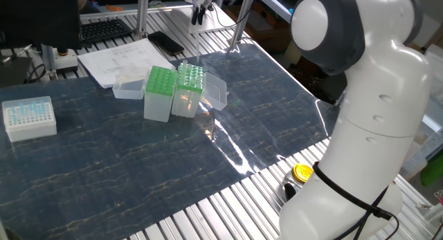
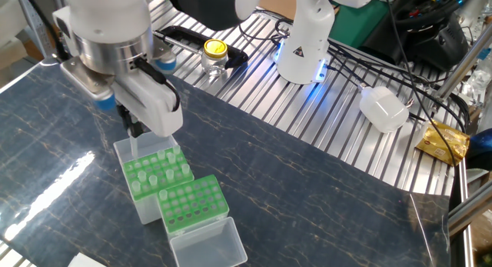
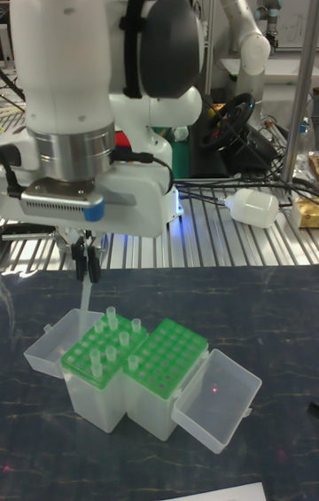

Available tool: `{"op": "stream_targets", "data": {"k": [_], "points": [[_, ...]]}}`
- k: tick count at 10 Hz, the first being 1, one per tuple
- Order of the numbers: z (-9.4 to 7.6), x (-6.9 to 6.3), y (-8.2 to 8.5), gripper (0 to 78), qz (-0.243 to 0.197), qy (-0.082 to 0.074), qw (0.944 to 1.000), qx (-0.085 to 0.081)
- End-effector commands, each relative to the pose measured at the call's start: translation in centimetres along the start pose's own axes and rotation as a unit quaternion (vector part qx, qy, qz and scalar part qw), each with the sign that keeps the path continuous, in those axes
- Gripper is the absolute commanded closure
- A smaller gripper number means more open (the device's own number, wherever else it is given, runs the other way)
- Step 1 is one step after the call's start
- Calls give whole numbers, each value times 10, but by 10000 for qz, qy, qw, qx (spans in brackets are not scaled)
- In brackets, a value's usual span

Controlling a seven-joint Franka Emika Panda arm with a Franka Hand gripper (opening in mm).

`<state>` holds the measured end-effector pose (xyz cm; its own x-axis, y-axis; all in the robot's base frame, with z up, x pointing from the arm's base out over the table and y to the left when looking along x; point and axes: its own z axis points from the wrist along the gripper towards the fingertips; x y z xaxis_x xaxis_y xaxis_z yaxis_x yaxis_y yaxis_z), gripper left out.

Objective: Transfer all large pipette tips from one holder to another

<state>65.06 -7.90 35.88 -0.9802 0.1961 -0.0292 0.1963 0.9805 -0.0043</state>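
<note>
The gripper (image 3: 86,271) pinches one of the large pipette tips (image 3: 86,295), held vertical above the far edge of the partly filled green rack (image 3: 104,352); the green rack (image 3: 166,362) with one tip touches it alongside, toward the surface's centre.

2 angled overheads from opposite sides, 1 low frontal, sharing green racks (image 3: 133,355)

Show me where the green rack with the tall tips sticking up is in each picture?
One fixed view: the green rack with tips sits upper middle, right of its twin.
The other fixed view: it is lower left, under the gripper.
Tall fixed view: it is lower left.
Shared landmark: the green rack with one tip touching it.
</note>
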Motion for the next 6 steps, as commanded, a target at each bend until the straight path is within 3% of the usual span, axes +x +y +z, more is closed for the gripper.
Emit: {"op": "stream_targets", "data": {"k": [1, 6], "points": [[1, 3, -3, 764, -16, -7, 10000, -73], [11, 10, -7, 764, -21, 3, 9999, -131]]}}
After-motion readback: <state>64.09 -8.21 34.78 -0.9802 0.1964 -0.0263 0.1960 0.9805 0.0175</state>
